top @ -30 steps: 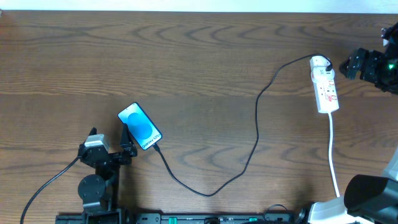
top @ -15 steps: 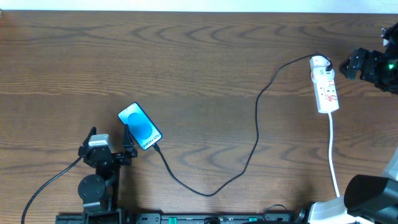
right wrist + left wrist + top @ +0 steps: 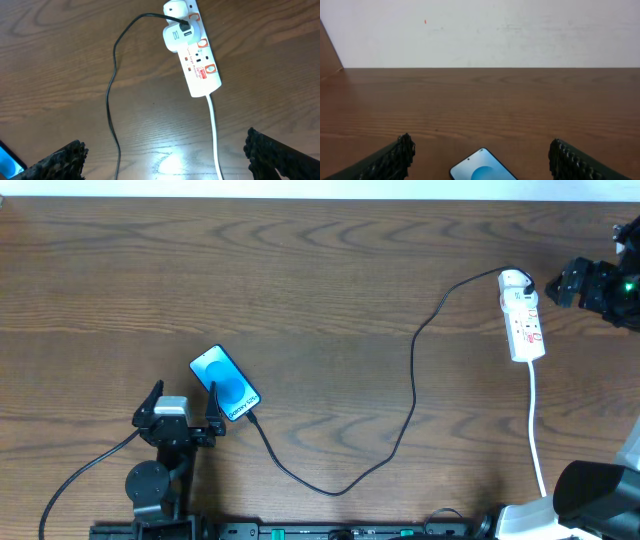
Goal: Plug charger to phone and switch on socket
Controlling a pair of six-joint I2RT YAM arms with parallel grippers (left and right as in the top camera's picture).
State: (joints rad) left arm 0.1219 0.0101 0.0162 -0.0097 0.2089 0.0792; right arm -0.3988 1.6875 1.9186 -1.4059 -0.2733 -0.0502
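Overhead, phone [image 3: 224,383] lower left on the counter [image 3: 320,270], charger [image 3: 413,390] tip at its bottom edge, socket [image 3: 522,326] upper right, left claw [image 3: 182,400] open beside phone, right claw [image 3: 170,157] open near socket.

Table [image 3: 300,270]: dark brown wood-grain top, grain running left to right, filling nearly the whole overhead view. Wall [image 3: 520,30]: plain off-white, standing straight ahead of the left claw [image 3: 481,141] and meeting the table's far edge in a level line. It carries faint grey smudging, and one small red speck [image 3: 425,21] up and to the left of that claw. Brown slanted surface [image 3: 327,50] at the far left of the same claw; nature unclear. Light: a bright patch of glare [image 3: 175,161] on the wood just below the right claw [image 3: 164,140].
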